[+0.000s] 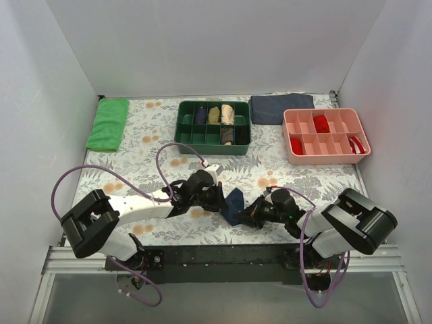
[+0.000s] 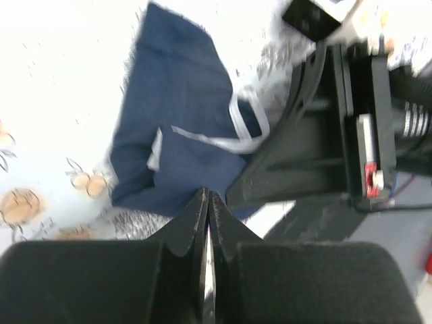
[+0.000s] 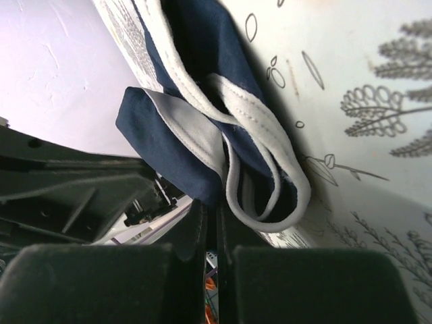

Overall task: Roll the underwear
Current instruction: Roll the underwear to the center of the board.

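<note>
The navy underwear (image 1: 233,205) with white piping lies crumpled on the floral tablecloth, near the front edge between both arms. My right gripper (image 1: 250,215) is shut on its near corner. In the right wrist view the navy fabric (image 3: 182,128) and a white piping loop (image 3: 270,162) bunch up right at the pinched fingertips (image 3: 210,204). My left gripper (image 1: 219,200) is shut too, its tips (image 2: 208,196) meeting at the edge of the underwear (image 2: 179,128) with nothing visibly clamped between them. The right arm's black body (image 2: 324,135) sits just across the fabric.
A dark green divided tray (image 1: 213,138) at the back centre holds rolled garments. A pink divided tray (image 1: 326,156) with red items stands back right. A dark grey folded cloth (image 1: 281,108) and a green cloth (image 1: 108,123) lie along the back. White walls enclose the table.
</note>
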Controlling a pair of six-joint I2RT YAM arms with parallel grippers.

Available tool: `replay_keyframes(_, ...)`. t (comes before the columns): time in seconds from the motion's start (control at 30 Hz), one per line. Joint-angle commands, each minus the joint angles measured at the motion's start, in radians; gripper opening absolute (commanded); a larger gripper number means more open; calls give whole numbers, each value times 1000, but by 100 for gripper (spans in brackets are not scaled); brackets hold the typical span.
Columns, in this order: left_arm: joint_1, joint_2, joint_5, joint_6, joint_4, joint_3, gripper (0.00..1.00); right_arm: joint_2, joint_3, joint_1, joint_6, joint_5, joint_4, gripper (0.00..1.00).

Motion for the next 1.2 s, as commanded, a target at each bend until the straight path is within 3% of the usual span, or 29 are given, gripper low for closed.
replay_keyframes(0.0,-4,16,-110,-20,94,5,0,-30,3,-1,-16,-3,-68,1)
replay_keyframes(1.17,-6,111,-109,-81,213,-97,0,-38,76,-1,-100,7,-155,1)
